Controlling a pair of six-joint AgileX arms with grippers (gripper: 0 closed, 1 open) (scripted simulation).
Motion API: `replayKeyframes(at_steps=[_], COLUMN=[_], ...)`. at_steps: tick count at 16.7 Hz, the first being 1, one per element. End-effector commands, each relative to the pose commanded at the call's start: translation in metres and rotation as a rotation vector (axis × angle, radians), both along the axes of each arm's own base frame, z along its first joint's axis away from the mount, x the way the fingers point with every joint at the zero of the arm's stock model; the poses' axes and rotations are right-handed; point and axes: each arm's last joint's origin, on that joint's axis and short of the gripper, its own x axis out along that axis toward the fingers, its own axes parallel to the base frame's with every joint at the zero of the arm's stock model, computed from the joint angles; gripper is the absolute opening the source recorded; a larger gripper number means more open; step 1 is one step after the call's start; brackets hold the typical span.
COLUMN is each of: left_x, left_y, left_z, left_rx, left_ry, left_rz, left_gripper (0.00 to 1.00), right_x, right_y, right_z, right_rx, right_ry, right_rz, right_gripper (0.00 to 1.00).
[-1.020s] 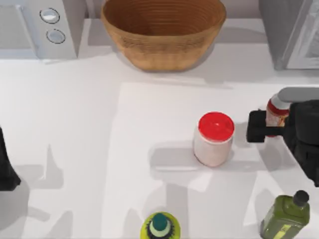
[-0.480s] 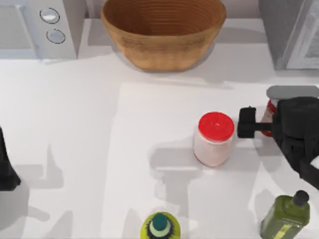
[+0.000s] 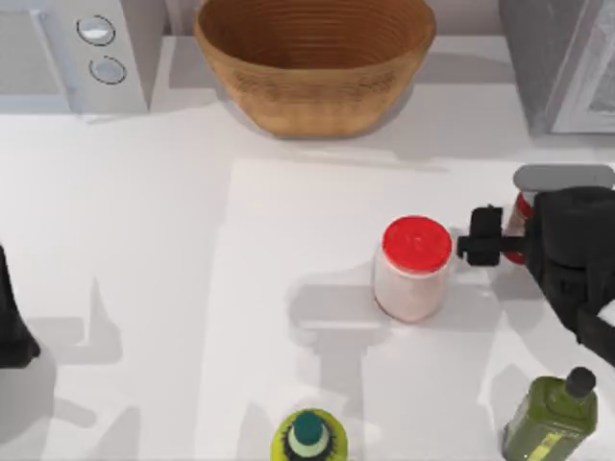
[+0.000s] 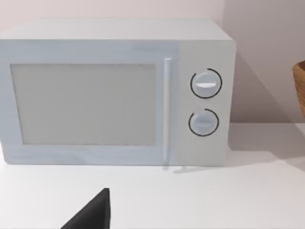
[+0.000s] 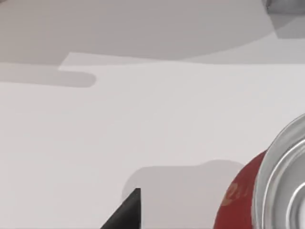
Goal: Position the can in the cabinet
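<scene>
Can: small red cylindrical can w/ shiny silver top [image 3: 520,217] stands upright on white desk [image 3: 144,221], right side, near edge; mostly hidden under right arm. Right wrist view gives silver rim + red wall [image 5: 281,191], cut off at frame edge.
Right tool: black two-finger tool [image 3: 495,237] at the can, between it and jar; fingers closed on the can or just beside it – cannot tell, arm body covers contact.
Cabinet: large grey box-like cabinet w/ paler framed door [image 3: 567,62], far right corner, cut off by frame; well apart from can.
Jar: white jar w/ red lid [image 3: 414,266], just left of right tool, not touching can.
Left tool: parked at left edge [image 3: 12,331]; finger state – cannot tell.
Other: woven basket [image 3: 315,60]; white microwave w/ two knobs [image 4: 116,90]; green bottle [image 3: 553,415], partly cut off.
</scene>
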Motion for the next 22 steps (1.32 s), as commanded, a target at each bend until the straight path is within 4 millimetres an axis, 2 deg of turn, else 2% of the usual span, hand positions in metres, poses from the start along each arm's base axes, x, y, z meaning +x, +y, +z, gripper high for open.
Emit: replayKeyframes(at_steps=[8,18,20,22], left_x=[0.0,0.0,0.0,0.0], left_y=[0.0,0.0,0.0,0.0], left_z=[0.0,0.0,0.0,0.0], left_rx=[0.0,0.0,0.0,0.0], left_ry=[0.0,0.0,0.0,0.0], left_rz=[0.0,0.0,0.0,0.0], left_gripper=[1.0,1.0,1.0,1.0], right_x=[0.0,0.0,0.005,0.008], right_y=[0.0,-0.001,-0.004,-0.004], right_z=[0.0,0.001,0.011,0.03], right_rx=[0.0,0.001,0.006,0.018], right_ry=[0.0,-0.002,-0.022,-0.043], right_rz=[0.0,-0.003,-0.008,0.008], right_gripper=[0.02,0.0,0.0,0.0])
